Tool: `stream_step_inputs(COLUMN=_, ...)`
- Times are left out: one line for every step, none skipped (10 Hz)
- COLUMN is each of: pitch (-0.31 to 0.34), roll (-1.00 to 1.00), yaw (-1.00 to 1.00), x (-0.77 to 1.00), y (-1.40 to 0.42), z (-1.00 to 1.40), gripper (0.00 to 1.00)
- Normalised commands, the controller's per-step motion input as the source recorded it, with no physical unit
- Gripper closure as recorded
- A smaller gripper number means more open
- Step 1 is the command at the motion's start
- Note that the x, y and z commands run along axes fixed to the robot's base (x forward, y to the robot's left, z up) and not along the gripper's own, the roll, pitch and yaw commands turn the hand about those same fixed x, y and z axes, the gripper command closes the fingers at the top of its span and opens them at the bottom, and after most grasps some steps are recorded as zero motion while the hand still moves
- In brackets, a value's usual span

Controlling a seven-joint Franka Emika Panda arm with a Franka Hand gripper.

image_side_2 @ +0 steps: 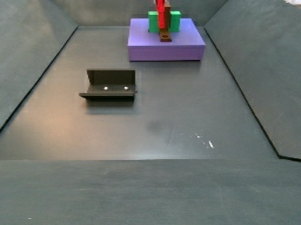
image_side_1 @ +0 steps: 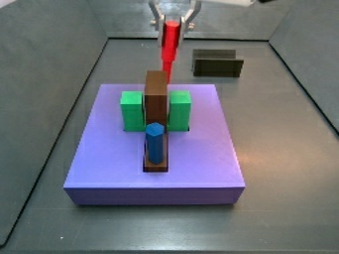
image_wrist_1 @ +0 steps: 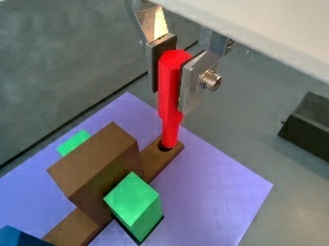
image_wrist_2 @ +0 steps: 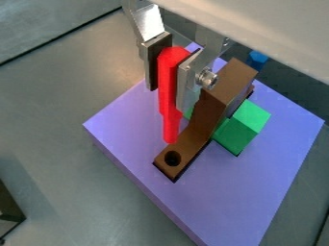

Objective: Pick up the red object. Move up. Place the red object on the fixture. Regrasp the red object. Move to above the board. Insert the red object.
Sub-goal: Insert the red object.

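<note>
- I'm holding the gripper over the board's far end, its fingers pinching the red object's upper part.
- The peg is hanging upright, long axis vertical.
- Its lower tip is sitting above and slightly to one side of the brown slotted block's round hole, still clear of the opening.

— What stands on the slab, as I look down?
— A brown block, with a blue peg upright in one end.
— Beside it?
— A green block touching one side, another touching the opposite side.
— Around?
— Grey floor. My gripper hangs above the brown block's other end.
</note>
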Motion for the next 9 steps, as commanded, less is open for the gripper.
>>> stream_step_inputs(pitch=-0.127, roll=-0.05, yaw=0.00, x=-0.10, y=0.03, z=-0.11, gripper=1.00)
stream_step_inputs(pitch=-0.209, roll=-0.05, yaw=0.00, x=-0.01, y=0.06, z=-0.13, gripper=1.00)
stream_step_inputs(pitch=-0.243, roll=-0.04, yaw=0.00, x=-0.03, y=0.06, z=-0.16, gripper=1.00)
stream_step_inputs(pitch=-0.233, roll=-0.02, yaw=0.00, x=-0.05, y=0.04, z=-0.17, gripper=1.00)
stream_step_inputs(pitch=-0.264, roll=-0.03, yaw=0.00, x=-0.08, y=0.05, z=-0.21, gripper=1.00)
stream_step_inputs(pitch=-0.306, roll=-0.04, yaw=0.00, x=-0.13, y=0.03, z=-0.06, gripper=1.00)
stream_step_inputs(pitch=-0.164, roll=0.00, yaw=0.00, x=-0.13, y=0.01, z=0.03, gripper=1.00)
stream_step_inputs(pitch=-0.120, roll=0.00, yaw=0.00, x=-0.15, y=0.00, z=0.04, gripper=1.00)
stream_step_inputs(pitch=-0.143, roll=0.00, yaw=0.00, x=-0.22, y=0.05, z=0.00, gripper=1.00)
